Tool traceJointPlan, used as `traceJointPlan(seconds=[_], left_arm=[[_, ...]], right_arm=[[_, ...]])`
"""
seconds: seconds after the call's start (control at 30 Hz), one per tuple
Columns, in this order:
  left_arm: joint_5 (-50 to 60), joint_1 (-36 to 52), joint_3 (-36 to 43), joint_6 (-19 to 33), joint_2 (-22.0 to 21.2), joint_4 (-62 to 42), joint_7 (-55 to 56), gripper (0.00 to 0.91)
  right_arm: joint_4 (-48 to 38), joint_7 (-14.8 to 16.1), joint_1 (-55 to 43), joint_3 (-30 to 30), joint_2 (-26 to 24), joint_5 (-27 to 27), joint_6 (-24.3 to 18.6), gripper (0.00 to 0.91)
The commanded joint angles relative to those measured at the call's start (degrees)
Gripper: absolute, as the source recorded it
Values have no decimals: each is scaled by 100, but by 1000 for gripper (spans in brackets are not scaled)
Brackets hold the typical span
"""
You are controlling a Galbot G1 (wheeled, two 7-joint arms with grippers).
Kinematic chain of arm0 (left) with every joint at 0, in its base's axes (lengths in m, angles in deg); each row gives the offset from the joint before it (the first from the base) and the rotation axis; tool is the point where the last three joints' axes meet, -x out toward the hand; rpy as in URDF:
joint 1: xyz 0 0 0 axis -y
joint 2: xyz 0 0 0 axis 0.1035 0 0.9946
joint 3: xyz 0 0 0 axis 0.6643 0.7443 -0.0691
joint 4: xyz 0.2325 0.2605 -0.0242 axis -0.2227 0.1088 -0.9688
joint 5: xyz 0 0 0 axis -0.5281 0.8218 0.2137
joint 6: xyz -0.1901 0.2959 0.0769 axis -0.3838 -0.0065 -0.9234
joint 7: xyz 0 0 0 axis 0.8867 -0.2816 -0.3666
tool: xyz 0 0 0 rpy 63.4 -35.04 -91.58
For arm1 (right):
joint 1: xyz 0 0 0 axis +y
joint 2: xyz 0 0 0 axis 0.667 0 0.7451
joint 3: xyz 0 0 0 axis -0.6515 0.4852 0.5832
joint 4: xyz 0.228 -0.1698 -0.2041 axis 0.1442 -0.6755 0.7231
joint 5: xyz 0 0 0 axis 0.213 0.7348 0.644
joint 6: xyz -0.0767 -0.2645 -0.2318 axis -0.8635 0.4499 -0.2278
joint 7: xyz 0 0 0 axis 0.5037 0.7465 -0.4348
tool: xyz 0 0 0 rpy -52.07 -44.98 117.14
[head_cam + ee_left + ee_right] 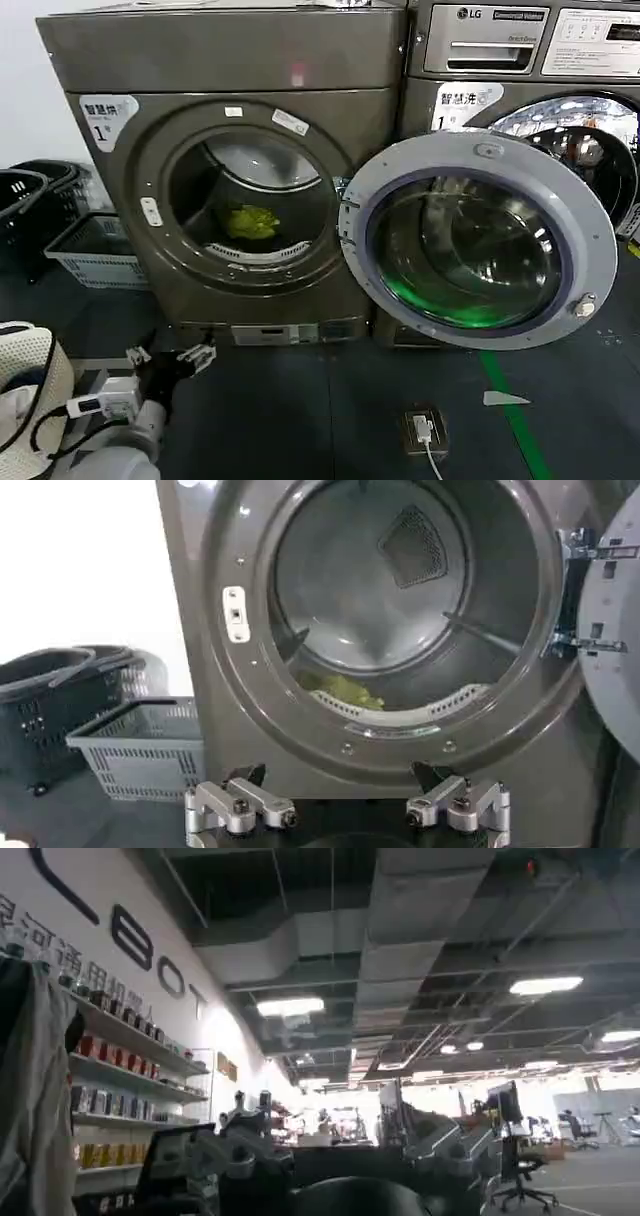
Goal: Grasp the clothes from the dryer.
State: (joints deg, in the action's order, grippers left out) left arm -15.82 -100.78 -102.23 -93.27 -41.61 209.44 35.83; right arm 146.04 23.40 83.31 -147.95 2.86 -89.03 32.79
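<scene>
One clothes bundle (pixel 250 221) in dryer (pixel 230 60) drum — left end effector (pixel 170 356) spread apart, low outside.

Dryer (pixel 230 170): bronze-grey, white "1" sticker at its upper left corner.
Door (pixel 478 240): swung fully open at the dryer's right, in front of the LG machine (pixel 525 60).
Clothes (pixel 250 221): yellow-green bundle low in the dryer's drum.
Left gripper (pixel 170 356): below the dryer's front, over the dark floor, fingers spread apart.
Baskets (pixel 95 250): on the floor left of the dryer.
</scene>
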Motion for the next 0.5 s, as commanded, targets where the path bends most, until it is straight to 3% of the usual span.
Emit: traceJointPlan(seconds=[0.03, 0.5], left_arm=[[-23, -7, -1, -281, -2, -23, 22, 907], [-44, -33, 11, -281, 4, -15, 19, 907]], right_arm=[[10, -1, -9, 9, 4, 3, -1, 907], [48, -7, -24, 26, 25, 0, -2, 907]])
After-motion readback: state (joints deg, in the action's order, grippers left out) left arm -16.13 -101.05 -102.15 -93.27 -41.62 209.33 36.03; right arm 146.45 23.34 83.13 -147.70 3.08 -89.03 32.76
